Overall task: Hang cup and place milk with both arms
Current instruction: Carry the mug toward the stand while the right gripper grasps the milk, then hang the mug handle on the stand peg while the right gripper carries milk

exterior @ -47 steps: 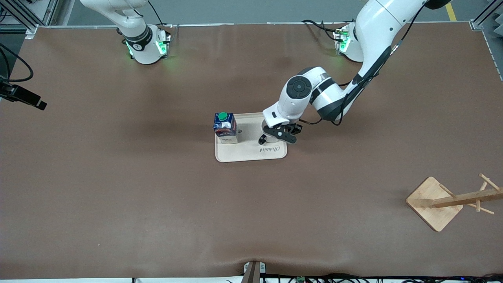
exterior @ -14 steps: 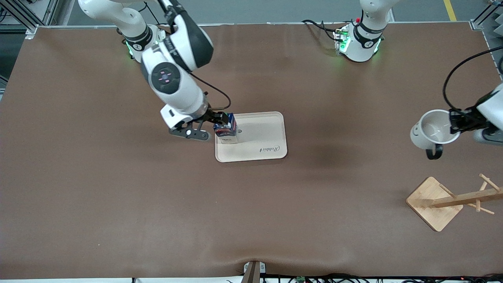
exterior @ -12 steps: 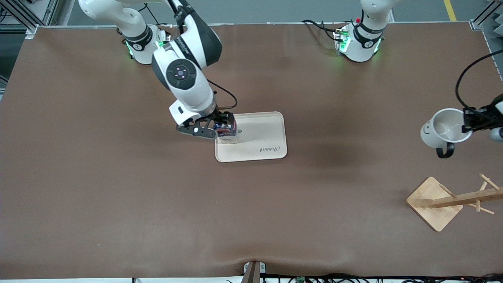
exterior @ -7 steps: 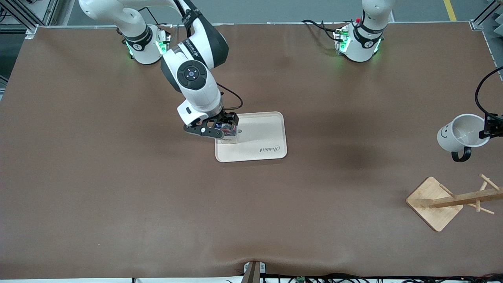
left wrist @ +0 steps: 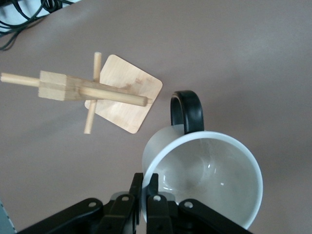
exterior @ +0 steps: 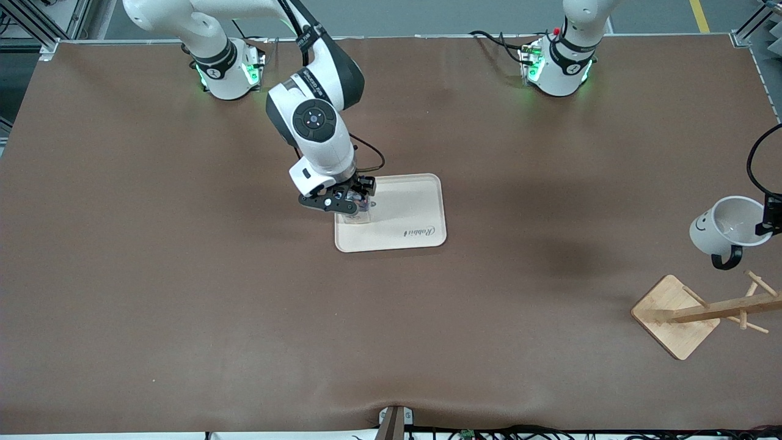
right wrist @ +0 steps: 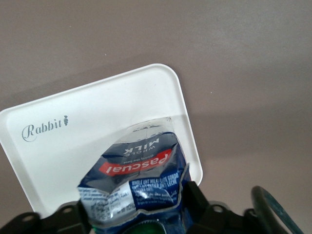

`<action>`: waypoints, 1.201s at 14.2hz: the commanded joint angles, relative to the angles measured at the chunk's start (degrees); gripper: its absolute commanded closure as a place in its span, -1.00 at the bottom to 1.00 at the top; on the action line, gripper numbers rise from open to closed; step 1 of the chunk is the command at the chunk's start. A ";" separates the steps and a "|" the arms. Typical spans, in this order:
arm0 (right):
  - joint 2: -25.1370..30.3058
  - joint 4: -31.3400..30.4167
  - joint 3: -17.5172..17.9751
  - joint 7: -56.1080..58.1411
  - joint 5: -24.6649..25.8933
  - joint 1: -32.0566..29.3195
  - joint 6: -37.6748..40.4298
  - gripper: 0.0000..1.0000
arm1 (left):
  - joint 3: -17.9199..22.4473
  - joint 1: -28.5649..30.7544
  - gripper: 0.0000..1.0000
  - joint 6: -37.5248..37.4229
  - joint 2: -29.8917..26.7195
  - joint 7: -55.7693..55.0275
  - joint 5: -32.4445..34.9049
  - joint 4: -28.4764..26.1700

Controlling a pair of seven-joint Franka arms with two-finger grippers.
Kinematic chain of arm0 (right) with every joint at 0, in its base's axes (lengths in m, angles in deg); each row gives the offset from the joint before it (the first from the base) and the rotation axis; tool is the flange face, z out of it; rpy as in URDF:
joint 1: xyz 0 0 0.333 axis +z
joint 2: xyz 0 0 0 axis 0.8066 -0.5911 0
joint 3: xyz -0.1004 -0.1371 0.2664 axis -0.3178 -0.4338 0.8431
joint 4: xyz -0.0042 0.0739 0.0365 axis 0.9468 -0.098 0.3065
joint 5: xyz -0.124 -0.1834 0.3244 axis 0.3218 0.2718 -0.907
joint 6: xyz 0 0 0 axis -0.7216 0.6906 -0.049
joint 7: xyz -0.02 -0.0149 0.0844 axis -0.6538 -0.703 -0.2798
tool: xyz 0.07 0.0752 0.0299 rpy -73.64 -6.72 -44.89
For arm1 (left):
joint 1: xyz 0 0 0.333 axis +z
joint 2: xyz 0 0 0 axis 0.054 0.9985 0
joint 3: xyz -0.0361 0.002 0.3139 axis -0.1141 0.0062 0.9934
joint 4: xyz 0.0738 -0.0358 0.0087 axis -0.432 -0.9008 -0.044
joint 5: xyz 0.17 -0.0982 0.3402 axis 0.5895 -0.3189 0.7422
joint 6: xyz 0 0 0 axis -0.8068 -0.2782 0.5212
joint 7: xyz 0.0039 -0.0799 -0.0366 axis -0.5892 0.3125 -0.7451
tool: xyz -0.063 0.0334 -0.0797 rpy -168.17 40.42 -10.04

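The left gripper (left wrist: 146, 195) lies almost wholly outside the front view — only a black sliver shows at the frame edge beside the cup (exterior: 727, 232). In the left wrist view the lower part of the cup's rim is hidden behind the gripper fingers. The wooden rack (exterior: 702, 311) is at the lower right in the front view; its post reaches the frame edge.

Under the right gripper (exterior: 351, 205), the milk (right wrist: 139, 183) is mostly covered in the front view — only its pale base shows on the tray (exterior: 415, 214). In the right wrist view the carton's cap end is cut off, and the gripper fingers show at the bottom of the frame.
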 commanded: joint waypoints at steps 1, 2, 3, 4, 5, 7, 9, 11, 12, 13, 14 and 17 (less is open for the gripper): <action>0.95 0.89 -0.73 -2.24 1.13 0.57 -0.26 1.00 | 0.17 0.33 1.00 0.91 0.91 2.13 -1.05 0.94; 1.39 2.12 -0.99 -1.72 1.13 0.13 1.66 1.00 | 0.17 0.77 1.00 1.34 1.09 2.22 -1.06 1.20; 2.35 4.04 -1.08 -1.62 1.13 -0.92 5.68 1.00 | 0.17 1.21 1.00 2.13 1.52 3.00 -1.14 1.29; 2.80 6.85 -1.08 -1.54 1.13 -2.23 10.85 1.00 | 0.17 1.91 1.00 2.31 1.70 4.66 -1.40 1.37; 3.06 9.49 -1.08 -1.62 1.21 -3.64 16.65 1.00 | 0.17 2.79 1.00 2.40 1.79 5.81 -1.93 1.38; 4.46 11.88 -1.17 -0.58 1.30 -6.19 24.24 1.00 | 0.17 3.15 1.00 2.66 2.66 7.40 -2.20 2.42; 7.27 10.23 -1.61 5.11 2.79 -10.83 25.14 1.00 | 0.17 3.15 1.00 2.66 3.63 7.93 -2.20 3.74; 9.56 7.24 -1.61 13.19 3.50 -17.33 25.14 1.00 | 0.17 3.23 1.00 3.27 4.69 8.02 -2.20 4.45; 10.44 6.01 -1.61 17.06 3.85 -20.49 25.14 1.00 | 0.17 3.41 1.00 3.98 4.95 8.02 -2.20 4.45; 11.49 4.52 -1.61 20.84 4.55 -23.66 24.97 1.00 | 0.17 3.59 1.00 4.59 5.13 8.02 -2.20 4.45; 12.55 2.59 -1.61 25.40 5.08 -26.91 24.79 1.00 | 0.17 3.67 1.00 5.21 5.57 8.11 -2.20 4.45; 15.27 -5.92 -1.61 34.38 5.26 -35.44 17.10 1.00 | 0.17 3.59 1.00 6.62 6.01 7.93 -2.20 4.45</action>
